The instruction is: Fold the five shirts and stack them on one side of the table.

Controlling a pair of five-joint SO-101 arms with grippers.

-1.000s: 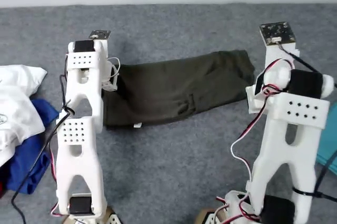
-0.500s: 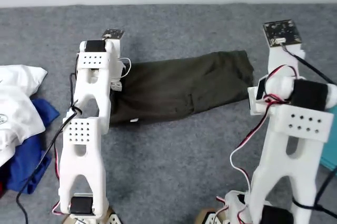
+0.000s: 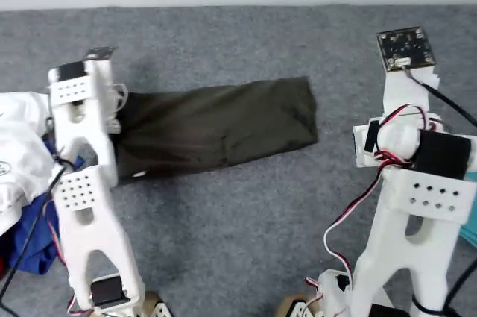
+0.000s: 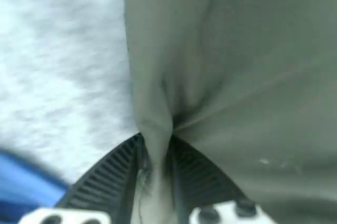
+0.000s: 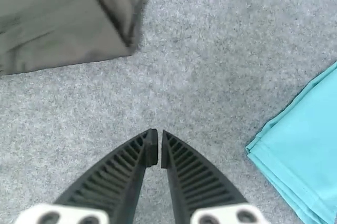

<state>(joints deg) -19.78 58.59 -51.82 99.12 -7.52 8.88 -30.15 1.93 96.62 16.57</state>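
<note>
Kid: Fingers on the left gripper (image 4: 155, 147), what do they hold?

Friend: They pinch a fold of the dark green shirt (image 4: 237, 76). The cloth is squeezed tight between the two black fingers (image 4: 110, 174).

Kid: And the right gripper (image 5: 157, 142)?

Friend: Its fingers (image 5: 121, 176) are almost together, with just a thin gap. Nothing is between them. It hangs over the bare grey table cover (image 5: 210, 66).

Kid: Where does the dark green shirt lie?

Friend: In the high view it lies flat as a long strip, from about 9 o'clock past the middle of the table. The left arm (image 3: 82, 198) has it at the 9 o'clock end. The other end stops apart from the right arm (image 3: 410, 190).

Kid: What else is on the table?

Friend: A white shirt (image 3: 22, 145) lies crumpled at 9 o'clock. It is partly on top of a blue shirt (image 3: 30, 235) at about 8 o'clock. Both sit just beside the left arm. A light blue-green shirt (image 5: 305, 145) lies flat at about 4 o'clock, near the right arm.
</note>
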